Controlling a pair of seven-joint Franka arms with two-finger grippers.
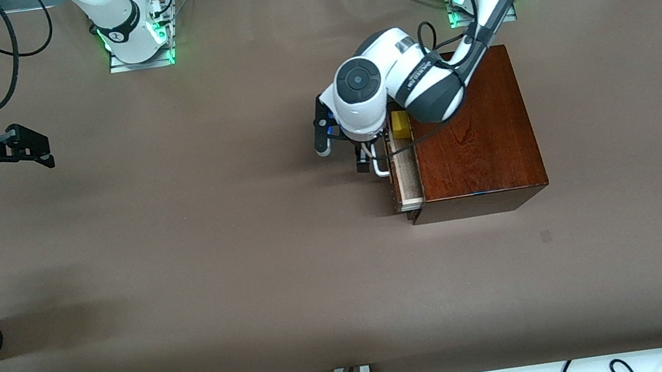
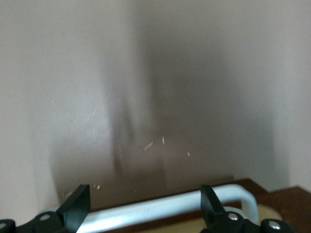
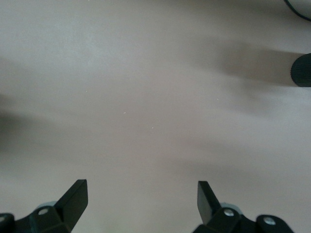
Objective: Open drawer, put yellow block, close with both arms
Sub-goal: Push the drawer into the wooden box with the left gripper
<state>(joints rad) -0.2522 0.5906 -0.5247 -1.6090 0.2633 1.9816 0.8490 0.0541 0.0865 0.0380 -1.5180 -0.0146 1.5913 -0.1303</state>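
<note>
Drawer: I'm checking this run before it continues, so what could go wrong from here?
The left gripper is open at the white handle, so it could slip off rather than move the drawer. The drawer stands only slightly open, with the yellow block inside near the box edge; it might jam there. The right gripper waits open.

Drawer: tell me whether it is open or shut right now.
Partly open. The drawer sticks out of the wooden box, its pale tray showing, with the yellow block inside. The left pincer stands open around the white handle.

Right end effector with fingers spread wide, over bare brown table, dark rounded object at edge
</note>
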